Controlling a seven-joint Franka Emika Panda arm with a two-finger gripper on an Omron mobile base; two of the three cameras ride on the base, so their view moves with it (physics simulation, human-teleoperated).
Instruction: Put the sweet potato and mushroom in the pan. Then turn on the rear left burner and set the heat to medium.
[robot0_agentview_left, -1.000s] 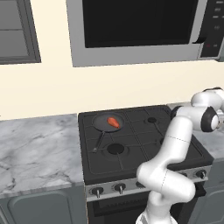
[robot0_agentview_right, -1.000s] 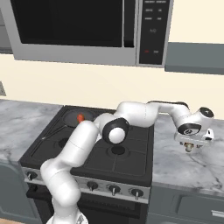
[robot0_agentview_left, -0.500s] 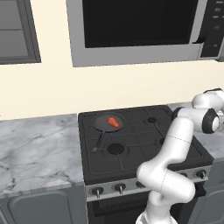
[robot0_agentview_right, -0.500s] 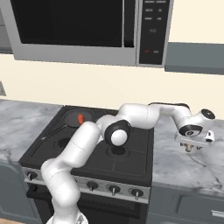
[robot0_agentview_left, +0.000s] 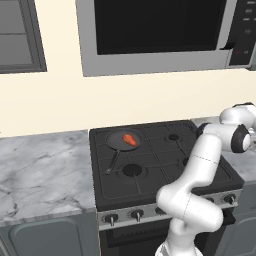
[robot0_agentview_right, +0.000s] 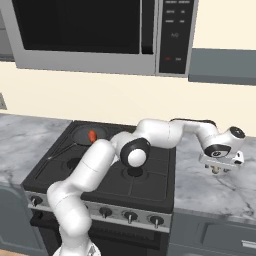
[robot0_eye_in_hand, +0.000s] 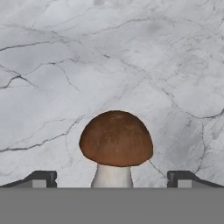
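The sweet potato (robot0_agentview_left: 129, 140) (robot0_agentview_right: 92, 136), small and orange-red, lies inside the dark pan (robot0_agentview_left: 116, 140) (robot0_agentview_right: 80, 133) on the stove's rear left burner; the pan's thin handle points toward the front left. My arm reaches far right over the marble counter. There my gripper (robot0_agentview_right: 219, 169) (robot0_eye_in_hand: 112, 179) points down at the counter and is open. The mushroom (robot0_eye_in_hand: 116, 140), brown cap on a whitish stem, lies on its side between the two fingertips (robot0_eye_in_hand: 42, 178), close to the hand and untouched by either.
The black stove (robot0_agentview_left: 160, 165) (robot0_agentview_right: 150, 180) has a row of knobs (robot0_agentview_left: 136, 215) (robot0_agentview_right: 130, 217) along its front. A microwave (robot0_agentview_left: 160, 30) hangs above it. Grey marble counter (robot0_agentview_left: 40, 165) (robot0_agentview_right: 220, 195) lies on both sides.
The hand has sunk a little toward the right counter. The pan and sweet potato have not moved, and the jaws stay wide.
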